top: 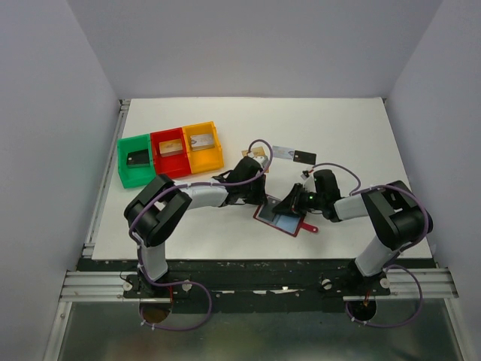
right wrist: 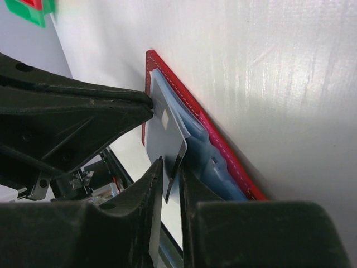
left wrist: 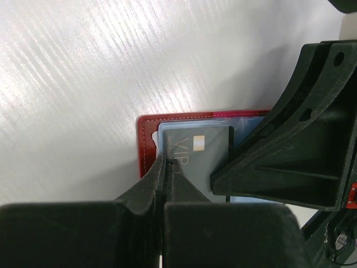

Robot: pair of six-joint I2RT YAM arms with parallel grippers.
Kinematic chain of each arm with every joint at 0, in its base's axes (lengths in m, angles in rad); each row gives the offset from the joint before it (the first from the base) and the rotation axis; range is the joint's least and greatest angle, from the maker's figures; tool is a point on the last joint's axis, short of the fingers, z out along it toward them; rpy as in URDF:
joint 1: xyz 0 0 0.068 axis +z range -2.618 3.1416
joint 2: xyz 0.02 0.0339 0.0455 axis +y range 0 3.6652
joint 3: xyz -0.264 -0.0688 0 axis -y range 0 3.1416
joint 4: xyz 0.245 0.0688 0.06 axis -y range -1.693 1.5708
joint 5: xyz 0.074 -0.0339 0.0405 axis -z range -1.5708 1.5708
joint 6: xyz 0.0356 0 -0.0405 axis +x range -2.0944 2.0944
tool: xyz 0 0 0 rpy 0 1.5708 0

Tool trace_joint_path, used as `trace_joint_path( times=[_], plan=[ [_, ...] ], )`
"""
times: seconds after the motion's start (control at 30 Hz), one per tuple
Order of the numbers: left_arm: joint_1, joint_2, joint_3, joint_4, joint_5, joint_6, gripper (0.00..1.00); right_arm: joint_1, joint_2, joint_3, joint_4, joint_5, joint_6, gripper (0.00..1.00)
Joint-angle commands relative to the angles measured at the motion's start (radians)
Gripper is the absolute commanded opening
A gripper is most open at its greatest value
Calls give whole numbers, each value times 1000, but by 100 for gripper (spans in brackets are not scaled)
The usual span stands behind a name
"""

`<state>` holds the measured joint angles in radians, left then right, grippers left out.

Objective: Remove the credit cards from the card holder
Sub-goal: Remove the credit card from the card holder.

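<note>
Right gripper: jaws a narrow slot apart, not closed. The raised edge of a dark card stands in that slot; contact with either finger is not discernible.

Left gripper: jaws fully together, nothing between them, tips set on the far left part of the card holder.

Dark card: lying in the open card holder, on the light blue lining. Left wrist view only: "VIP" lettering and a gold chip on its face. Right wrist view only: one edge tilted up off the lining.

Card holder: dark red, spread open flat on the worktop, between the two grippers.

Top view only:
- Gold-tan card, silver-white card and black card lie in a row on the worktop beyond the card holder, apart from it.
- Green bin, red bin and orange bin stand side by side at far left, each holding a small item, kind unclear.
</note>
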<state>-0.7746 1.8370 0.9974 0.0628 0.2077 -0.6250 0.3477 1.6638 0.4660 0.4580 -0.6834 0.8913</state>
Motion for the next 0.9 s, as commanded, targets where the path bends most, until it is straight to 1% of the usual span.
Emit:
trace_joint_path(
  times=[0.0, 0.13, 0.23, 0.3, 0.47, 0.7, 0.87],
  plan=[
    [-31, -18, -42, -61, -5, 16, 0, 8, 43, -6, 102, -8, 15, 20],
    [-31, -47, -45, -90, -19, 25, 1, 8, 48, -6, 85, -10, 2, 8],
    [-29, -79, -52, -106, -39, 33, 3, 8, 31, 8, 27, -11, -43, 3],
    [-29, -108, -62, -112, -53, 36, 5, 8, 16, 28, -45, -8, -95, 1],
    [-31, -151, -83, -106, -64, 39, 6, 8, 7, 91, -206, -31, -219, 0],
    [-31, -142, -86, -109, -67, 44, 7, 8, 22, 183, -390, -74, -354, 0],
    [-28, -125, -79, -120, -71, 47, 7, 10, 33, 218, -456, -93, -405, 0]
  ],
)
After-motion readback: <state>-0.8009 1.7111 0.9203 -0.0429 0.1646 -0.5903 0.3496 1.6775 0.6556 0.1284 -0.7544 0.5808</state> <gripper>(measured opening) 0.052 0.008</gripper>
